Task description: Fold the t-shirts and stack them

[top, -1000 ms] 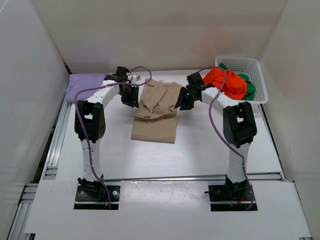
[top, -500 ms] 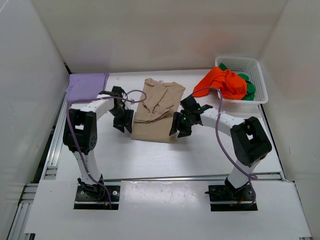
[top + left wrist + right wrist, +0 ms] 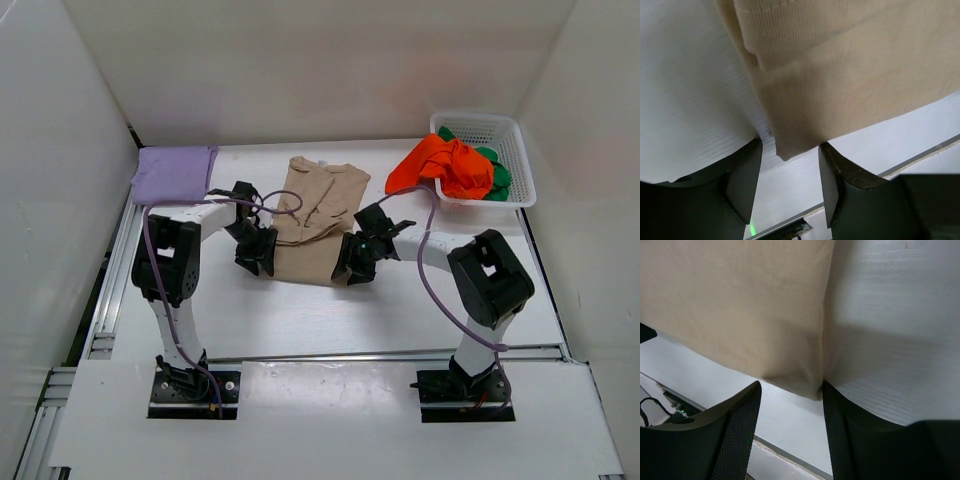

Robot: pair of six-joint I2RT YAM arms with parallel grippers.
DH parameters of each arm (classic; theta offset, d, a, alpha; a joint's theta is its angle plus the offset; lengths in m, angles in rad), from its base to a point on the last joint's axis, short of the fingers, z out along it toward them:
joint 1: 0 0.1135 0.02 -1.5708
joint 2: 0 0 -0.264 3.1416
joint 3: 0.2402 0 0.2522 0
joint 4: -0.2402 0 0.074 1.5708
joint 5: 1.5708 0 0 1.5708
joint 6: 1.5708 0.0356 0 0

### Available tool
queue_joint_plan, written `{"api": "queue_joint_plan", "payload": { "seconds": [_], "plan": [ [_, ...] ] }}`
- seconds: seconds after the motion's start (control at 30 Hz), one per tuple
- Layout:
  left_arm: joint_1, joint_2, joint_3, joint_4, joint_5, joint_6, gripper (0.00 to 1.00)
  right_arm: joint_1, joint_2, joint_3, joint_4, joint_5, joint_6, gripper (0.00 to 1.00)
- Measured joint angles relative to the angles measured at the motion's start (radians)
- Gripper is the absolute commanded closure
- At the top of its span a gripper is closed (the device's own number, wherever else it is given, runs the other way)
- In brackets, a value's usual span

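The beige t-shirt (image 3: pixel 312 215) lies partly folded at the table's middle, sleeves folded in. My left gripper (image 3: pixel 256 256) is open at its near left corner, which lies between the fingers in the left wrist view (image 3: pixel 782 150). My right gripper (image 3: pixel 350 262) is open at its near right corner, seen in the right wrist view (image 3: pixel 810 387) just ahead of the fingers. The lavender t-shirt (image 3: pixel 174 173) lies folded at the back left. The orange-red t-shirt (image 3: pixel 445 164) and the green t-shirt (image 3: pixel 496 172) sit crumpled in the basket.
A white mesh basket (image 3: pixel 505 135) stands at the back right, the orange-red shirt spilling over its left rim. White walls enclose the table on three sides. A metal rail (image 3: pixel 380 354) runs along the table's near edge.
Both grippers have moved from the shirt's far part down toward me along its sides, to its near corners. The shirt's sleeves now lie folded inward.
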Motion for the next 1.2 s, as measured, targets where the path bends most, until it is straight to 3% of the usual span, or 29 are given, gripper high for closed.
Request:
{"api": "queue_joint_plan", "payload": {
  "seconds": [0.27,0.33,0.4,0.43,0.5,0.53,0.63,0.83,1.0,1.07,1.1,1.2],
  "plan": [
    [0.0,0.002,0.005,0.002,0.001,0.001,0.42,-0.004,-0.028,-0.027,-0.003,0.034,0.033,0.39],
    [0.0,0.017,0.023,0.001,0.002,-0.001,0.53,-0.01,-0.024,-0.025,-0.003,0.028,0.045,0.39],
    [0.001,0.04,0.04,-0.002,0.009,-0.003,0.63,-0.014,-0.018,-0.022,0.0,0.019,0.05,0.45],
    [0.001,0.045,0.043,-0.003,0.016,-0.002,0.78,-0.017,-0.014,-0.022,0.0,0.014,0.055,0.6],
    [0.0,0.052,0.044,-0.005,0.027,-0.006,0.9,-0.019,0.0,-0.022,0.005,0.009,0.058,0.74],
    [0.0,0.054,0.045,-0.007,0.032,-0.003,0.9,-0.022,0.009,-0.022,0.007,-0.003,0.064,0.9],
    [-0.002,0.056,0.045,-0.014,0.04,-0.002,0.9,-0.026,0.013,-0.029,0.008,-0.013,0.068,1.0],
    [-0.005,-0.018,0.045,-0.116,0.037,-0.003,0.9,-0.023,-0.117,-0.111,-0.016,-0.038,0.041,1.0],
    [-0.062,-0.237,-0.027,-0.217,-0.023,-0.003,0.88,0.031,-0.354,-0.172,-0.088,-0.05,-0.011,1.0],
    [-0.104,-0.328,-0.094,-0.243,-0.064,-0.002,0.76,0.07,-0.415,-0.217,-0.098,-0.047,-0.02,1.0],
    [-0.129,-0.356,-0.122,-0.258,-0.074,0.0,0.65,0.092,-0.436,-0.248,-0.103,-0.047,-0.022,1.0],
    [-0.182,-0.37,-0.177,-0.286,-0.118,0.003,0.49,0.131,-0.446,-0.326,-0.132,-0.035,-0.031,1.0]
  ]
}}
